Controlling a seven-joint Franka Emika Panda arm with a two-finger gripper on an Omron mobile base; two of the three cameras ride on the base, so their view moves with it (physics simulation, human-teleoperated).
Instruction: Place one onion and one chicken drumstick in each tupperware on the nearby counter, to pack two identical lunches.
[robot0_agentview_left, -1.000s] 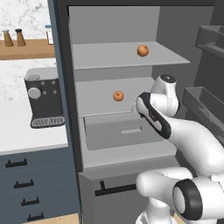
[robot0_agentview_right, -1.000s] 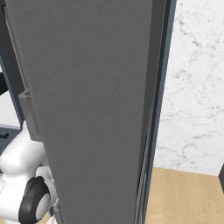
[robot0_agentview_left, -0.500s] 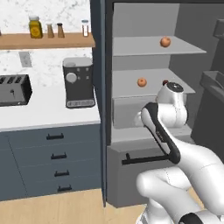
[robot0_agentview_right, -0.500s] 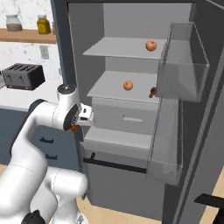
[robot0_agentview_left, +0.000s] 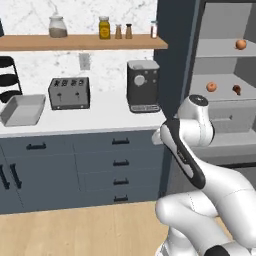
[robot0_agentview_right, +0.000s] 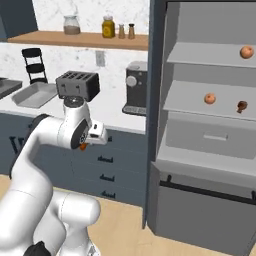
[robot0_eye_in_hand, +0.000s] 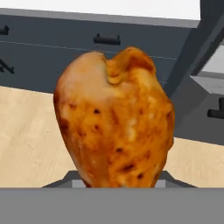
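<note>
base views flank arm (sharing counter (robot0_agentview_left: 100, 117)), hand view close

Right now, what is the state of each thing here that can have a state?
Two-finger gripper: shut on the golden-brown roasted chicken drumstick.
Tall dark grey fridge: open, shelves showing.
Two shallow grey rectangular tupperwares: lidless, nothing inside.
Two orange onions: on fridge shelves.
Second small brown drumstick: on the shelf.

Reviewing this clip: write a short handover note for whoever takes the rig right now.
Gripper: shut on a chicken drumstick, carried in front of the counter drawers.
Tupperware: two grey trays on the counter, left of the toaster; nothing visible in them.
Fridge shelves: two onions and a second drumstick.
Done: first drumstick picked.
Left: place it, then pack the rest.
</note>
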